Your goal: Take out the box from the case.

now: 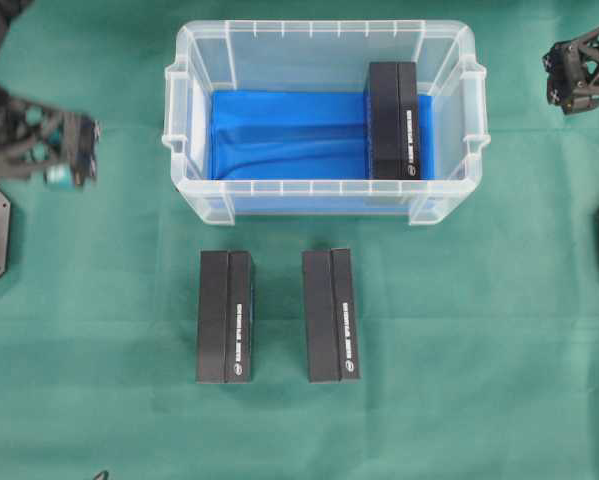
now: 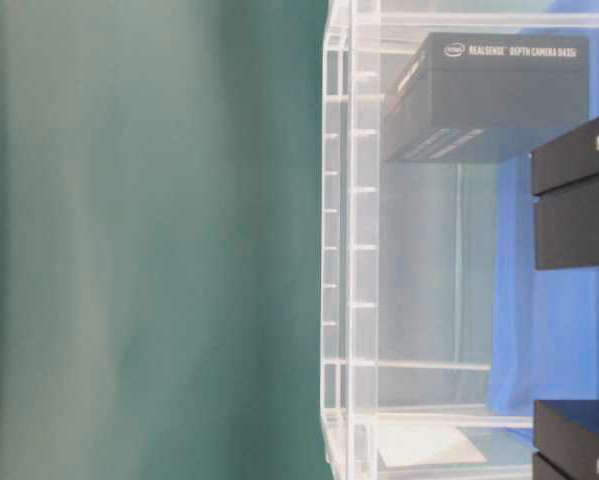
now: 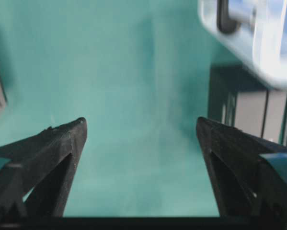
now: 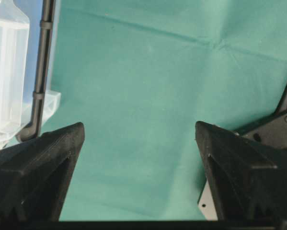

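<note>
Right now my left tool (image 1: 71, 150) hangs over the green surface (image 1: 459, 350) off to the left of the case (image 1: 324, 188), blurred in the overhead view, its two fingers (image 3: 52, 153) spread wide with nothing between them but green cloth. Over on the far right, up near the top corner, my right tool (image 1: 569, 85) sits well apart from the case, and its fingers (image 4: 42, 163) stand wide too, gripping nothing. And the case sits in the upper middle of the surface, clear plastic with a blue lining (image 1: 279, 130) on its floor. Inside it, against the right-hand end, lies the box (image 1: 393, 120), black, long side running front to back, resting on the blue. From table level I can read pale lettering on that box's end through the clear wall. Out on the surface in front of the case lie two more black boxes side by side, the left one (image 1: 225, 316) and the right one (image 1: 330, 315), near each other but not touching, both just clear of the case's front wall.
</note>
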